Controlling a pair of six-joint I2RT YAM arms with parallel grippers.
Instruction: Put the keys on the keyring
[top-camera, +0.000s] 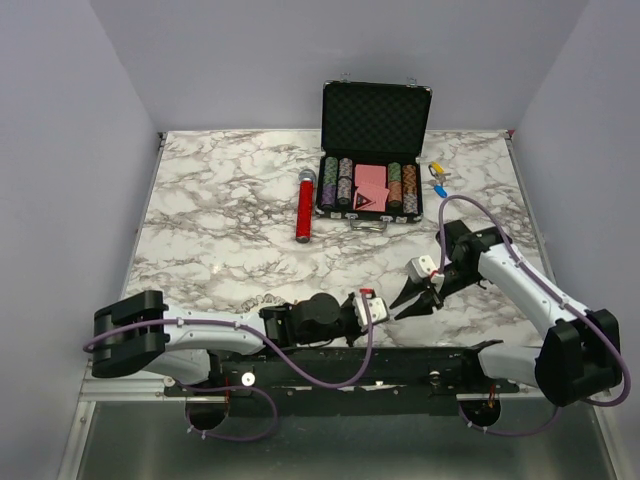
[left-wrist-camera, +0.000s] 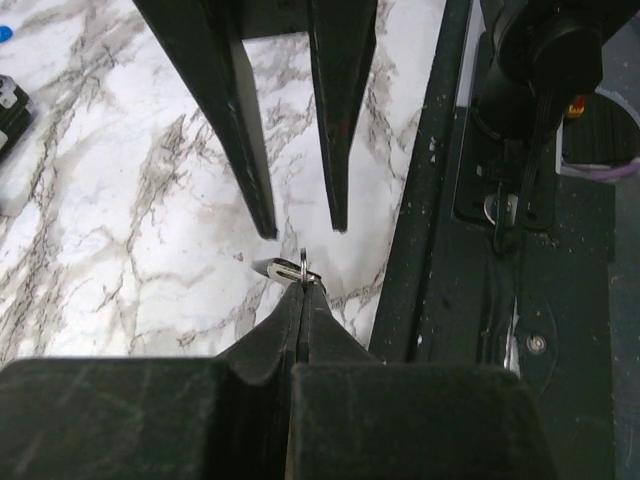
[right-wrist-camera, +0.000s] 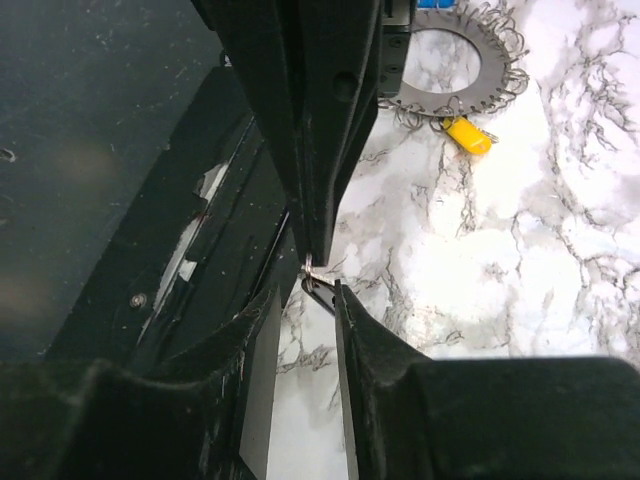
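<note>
My left gripper (left-wrist-camera: 300, 285) is shut on a small silver key (left-wrist-camera: 283, 269), pinching it at its little split ring (left-wrist-camera: 303, 260) just above the table's near edge. A dark oblong tag (right-wrist-camera: 322, 297) hangs from that ring. My right gripper (right-wrist-camera: 303, 293) is open, tip to tip with the left one, one finger on each side of the tag. In the top view the left gripper (top-camera: 381, 318) and the right gripper (top-camera: 412, 299) meet at the front centre. The keyring (right-wrist-camera: 460, 62), with fanned keys and a yellow tag (right-wrist-camera: 468, 135), lies on the marble beyond the left gripper.
An open black case of poker chips (top-camera: 375, 150) stands at the back centre, with a red cylinder (top-camera: 304, 210) to its left. Small yellow (top-camera: 436, 169) and blue (top-camera: 440, 188) tags lie right of the case. The black base rail (left-wrist-camera: 520, 300) runs along the near edge.
</note>
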